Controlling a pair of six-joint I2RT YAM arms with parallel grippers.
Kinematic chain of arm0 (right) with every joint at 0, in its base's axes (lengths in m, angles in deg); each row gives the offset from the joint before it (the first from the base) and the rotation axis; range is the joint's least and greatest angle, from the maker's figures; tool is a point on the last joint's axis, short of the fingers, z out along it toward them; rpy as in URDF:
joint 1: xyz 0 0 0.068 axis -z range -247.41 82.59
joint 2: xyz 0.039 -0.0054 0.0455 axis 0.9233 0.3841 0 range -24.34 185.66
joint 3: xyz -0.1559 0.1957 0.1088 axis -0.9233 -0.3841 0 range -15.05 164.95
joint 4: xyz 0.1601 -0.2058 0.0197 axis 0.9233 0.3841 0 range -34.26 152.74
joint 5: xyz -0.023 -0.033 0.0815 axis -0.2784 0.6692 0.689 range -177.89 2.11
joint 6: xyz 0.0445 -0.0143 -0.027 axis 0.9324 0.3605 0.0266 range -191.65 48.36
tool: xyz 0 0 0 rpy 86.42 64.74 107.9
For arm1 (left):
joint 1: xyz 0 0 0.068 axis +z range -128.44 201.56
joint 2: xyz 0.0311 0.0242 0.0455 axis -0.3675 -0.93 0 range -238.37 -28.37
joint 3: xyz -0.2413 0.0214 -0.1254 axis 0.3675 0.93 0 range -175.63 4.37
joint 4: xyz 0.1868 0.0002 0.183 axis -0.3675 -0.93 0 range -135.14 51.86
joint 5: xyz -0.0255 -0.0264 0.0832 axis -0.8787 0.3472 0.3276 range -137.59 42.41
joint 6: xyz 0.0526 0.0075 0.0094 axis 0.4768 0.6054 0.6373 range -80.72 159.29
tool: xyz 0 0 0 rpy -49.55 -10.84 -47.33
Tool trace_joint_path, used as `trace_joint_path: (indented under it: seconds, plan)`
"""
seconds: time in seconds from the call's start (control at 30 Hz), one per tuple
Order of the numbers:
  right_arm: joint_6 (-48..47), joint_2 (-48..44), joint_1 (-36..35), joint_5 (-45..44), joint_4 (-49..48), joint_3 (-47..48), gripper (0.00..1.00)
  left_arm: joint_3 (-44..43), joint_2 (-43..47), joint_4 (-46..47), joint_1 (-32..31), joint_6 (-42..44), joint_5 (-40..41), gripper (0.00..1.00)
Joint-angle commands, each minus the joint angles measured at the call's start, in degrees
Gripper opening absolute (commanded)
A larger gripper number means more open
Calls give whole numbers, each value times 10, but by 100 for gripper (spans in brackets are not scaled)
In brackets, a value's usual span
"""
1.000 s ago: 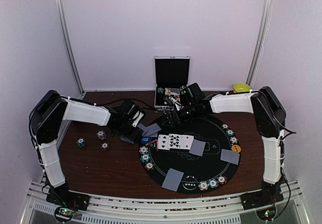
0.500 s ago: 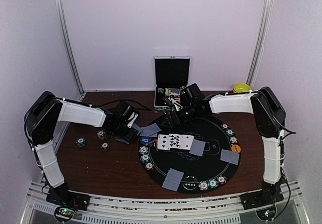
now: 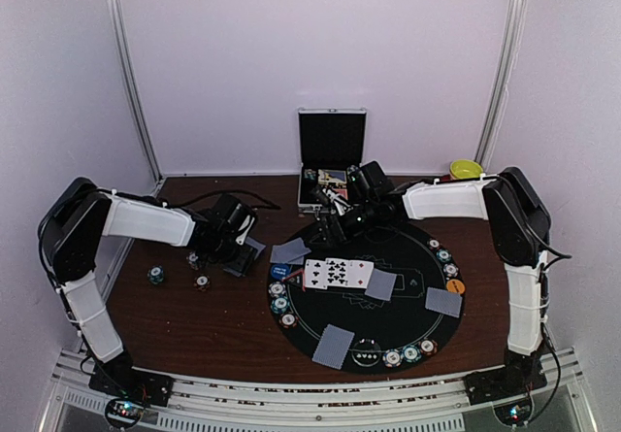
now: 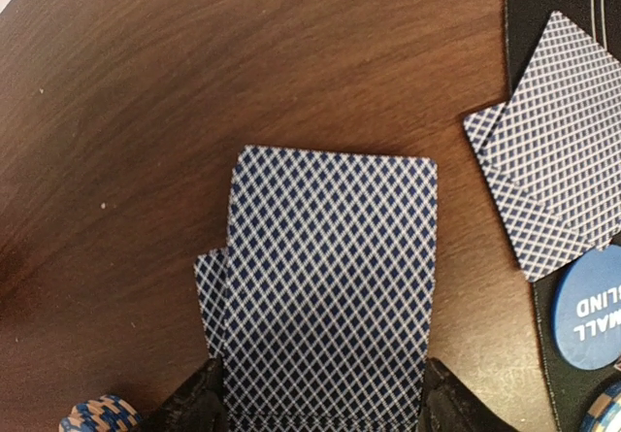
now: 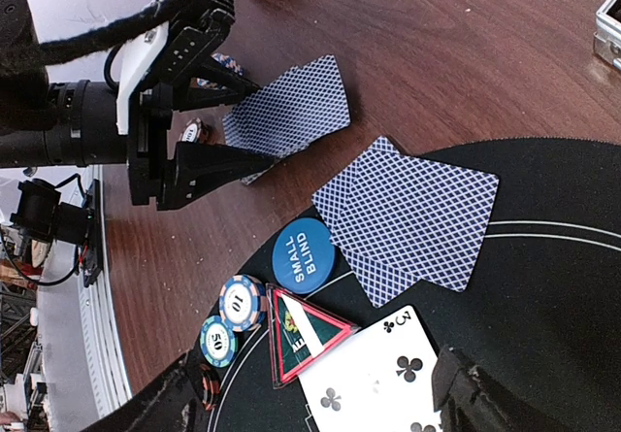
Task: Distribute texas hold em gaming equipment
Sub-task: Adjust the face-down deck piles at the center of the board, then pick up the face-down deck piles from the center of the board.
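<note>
The black left gripper [image 5: 260, 124] clamps grey-blue-backed playing cards [image 5: 296, 112] over the brown wooden table [image 5: 466, 53] — two face-down cards [image 5: 412, 218] overlap beside the blue round "SMALL BLIND" button [image 5: 301, 252].

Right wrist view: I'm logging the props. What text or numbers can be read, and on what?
"SMALL BLIND": round blue button.
"10": blue-and-white striped-edge poker chip.
"50": teal striped-edge poker chip.
Print on the red-edged triangular sign: too blurred.
Corner number of the white club card: unclear.
</note>
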Motion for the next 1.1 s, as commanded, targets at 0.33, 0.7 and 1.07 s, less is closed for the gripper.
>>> trace_joint_path:
  seconds: [0.33, 0.7, 1.07]
  plan:
    - [-11, -24, -7, -9, 6, 12, 82, 14, 15, 26, 8, -37, 15, 75]
    - [-11, -23, -10, -9, 6, 13, 82, 3, 25, 23, 9, -24, -3, 98]
    - [-16, -25, -12, -7, 10, 12, 82, -22, -9, 7, 37, -14, -40, 98]
